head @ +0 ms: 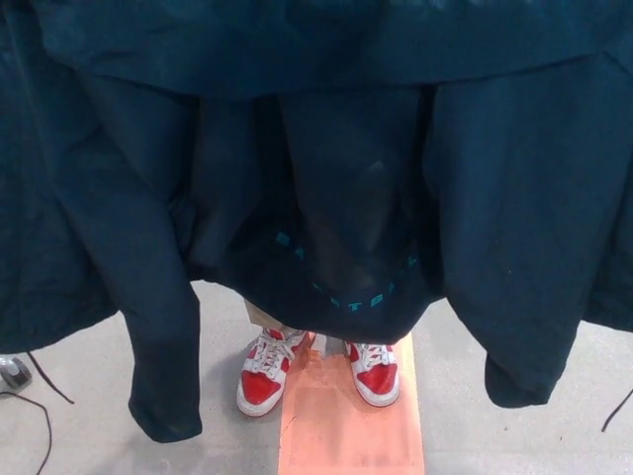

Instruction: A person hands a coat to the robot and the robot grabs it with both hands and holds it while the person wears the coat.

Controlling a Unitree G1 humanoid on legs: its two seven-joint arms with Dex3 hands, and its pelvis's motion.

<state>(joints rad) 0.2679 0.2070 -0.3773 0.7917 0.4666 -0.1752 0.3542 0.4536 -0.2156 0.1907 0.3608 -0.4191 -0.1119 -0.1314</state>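
The dark coat [326,148] hangs across nearly the whole head view, its sleeves dangling at 7 and 4 o'clock. Neither hand shows, so their state cannot be told. At 6 o'clock, a person's red-and-white sneakers [267,374] stand by an orange floor strip [346,426].

The coat [326,148] is very dark navy, almost black with a teal cast, plain throughout; small turquoise lettering [371,297] curves along its lower hem; the sneakers [267,374] below are red with white panels, white laces and white soles; a sliver of trouser [259,315] shows beige; the floor [79,396] is pale speckled grey; a strip [346,426] on it is salmon-orange; thin cables [45,381] are black.
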